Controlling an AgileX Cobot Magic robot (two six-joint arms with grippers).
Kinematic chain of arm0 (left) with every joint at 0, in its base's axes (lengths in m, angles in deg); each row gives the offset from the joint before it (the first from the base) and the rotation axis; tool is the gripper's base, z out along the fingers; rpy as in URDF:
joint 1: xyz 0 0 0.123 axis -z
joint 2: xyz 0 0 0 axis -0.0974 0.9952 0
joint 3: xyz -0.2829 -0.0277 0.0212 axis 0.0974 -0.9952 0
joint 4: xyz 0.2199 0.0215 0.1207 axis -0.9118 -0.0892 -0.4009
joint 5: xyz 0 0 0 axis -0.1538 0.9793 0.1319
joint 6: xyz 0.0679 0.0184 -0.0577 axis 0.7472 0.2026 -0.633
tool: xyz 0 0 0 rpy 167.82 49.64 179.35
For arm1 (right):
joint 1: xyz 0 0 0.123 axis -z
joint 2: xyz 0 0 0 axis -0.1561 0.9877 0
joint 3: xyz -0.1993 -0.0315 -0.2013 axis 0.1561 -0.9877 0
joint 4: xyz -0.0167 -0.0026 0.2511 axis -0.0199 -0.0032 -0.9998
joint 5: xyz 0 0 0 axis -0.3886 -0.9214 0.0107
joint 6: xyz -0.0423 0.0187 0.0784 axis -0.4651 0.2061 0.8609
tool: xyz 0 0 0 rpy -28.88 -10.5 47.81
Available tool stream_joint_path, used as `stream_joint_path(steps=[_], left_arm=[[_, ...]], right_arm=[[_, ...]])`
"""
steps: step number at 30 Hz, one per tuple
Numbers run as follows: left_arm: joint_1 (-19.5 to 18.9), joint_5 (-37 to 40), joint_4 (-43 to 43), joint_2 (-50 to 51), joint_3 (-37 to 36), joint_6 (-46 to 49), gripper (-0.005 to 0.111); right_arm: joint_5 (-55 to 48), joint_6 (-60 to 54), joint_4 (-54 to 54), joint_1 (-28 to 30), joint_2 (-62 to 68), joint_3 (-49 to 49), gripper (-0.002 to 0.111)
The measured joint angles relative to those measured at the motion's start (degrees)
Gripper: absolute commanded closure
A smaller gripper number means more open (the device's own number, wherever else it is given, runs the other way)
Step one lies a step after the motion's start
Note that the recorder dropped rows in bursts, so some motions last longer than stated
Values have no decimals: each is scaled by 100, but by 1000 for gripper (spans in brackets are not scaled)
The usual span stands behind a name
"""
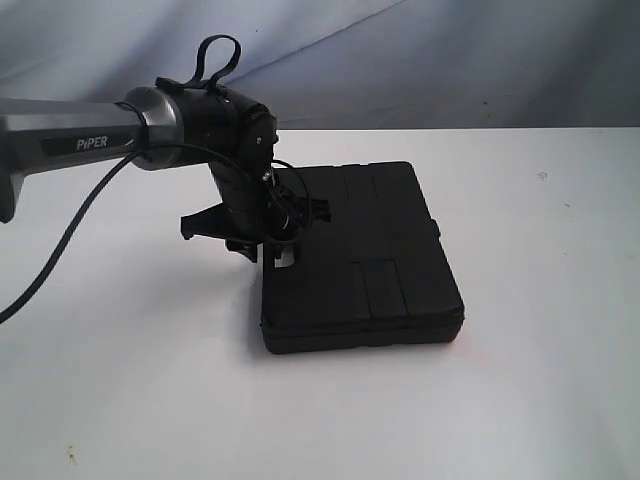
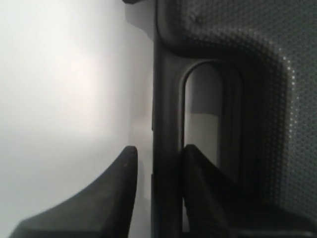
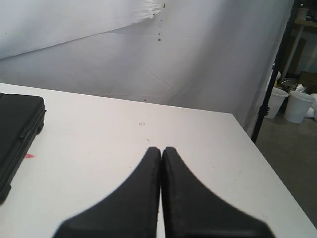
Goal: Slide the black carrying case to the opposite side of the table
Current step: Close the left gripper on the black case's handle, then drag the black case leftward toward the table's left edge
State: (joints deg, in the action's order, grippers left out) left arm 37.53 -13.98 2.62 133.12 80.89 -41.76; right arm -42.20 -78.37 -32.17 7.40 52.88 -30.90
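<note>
The black carrying case [image 1: 370,260] lies flat on the white table [image 1: 540,380], near the middle. My left gripper [image 1: 280,250] is down at the case's left edge. In the left wrist view the left gripper [image 2: 158,151] straddles the case's handle bar [image 2: 167,124]: one finger [image 2: 114,188] is outside over the table with a thin gap to the bar, the other finger [image 2: 198,178] sits in the handle opening against the bar. My right gripper [image 3: 161,148] is shut and empty above the table [image 3: 124,134], with the case [image 3: 15,129] off to one side.
A white cloth backdrop [image 3: 198,59] hangs behind the table. Past the table's edge [image 3: 262,153] stand a black pole [image 3: 275,69] and white buckets [image 3: 302,106] on the floor. The left arm's cable [image 1: 70,240] trails over the table's left part.
</note>
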Motion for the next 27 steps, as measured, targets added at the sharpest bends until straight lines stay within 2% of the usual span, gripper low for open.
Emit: stream_joint_path(steps=[8,27], left_arm=[[0,-36,-1,0,0,41,106],[10,266,-840,13,10,415,107]], right_arm=[[0,0,0,0,0,0,108],[0,0,0,0,0,0,108]])
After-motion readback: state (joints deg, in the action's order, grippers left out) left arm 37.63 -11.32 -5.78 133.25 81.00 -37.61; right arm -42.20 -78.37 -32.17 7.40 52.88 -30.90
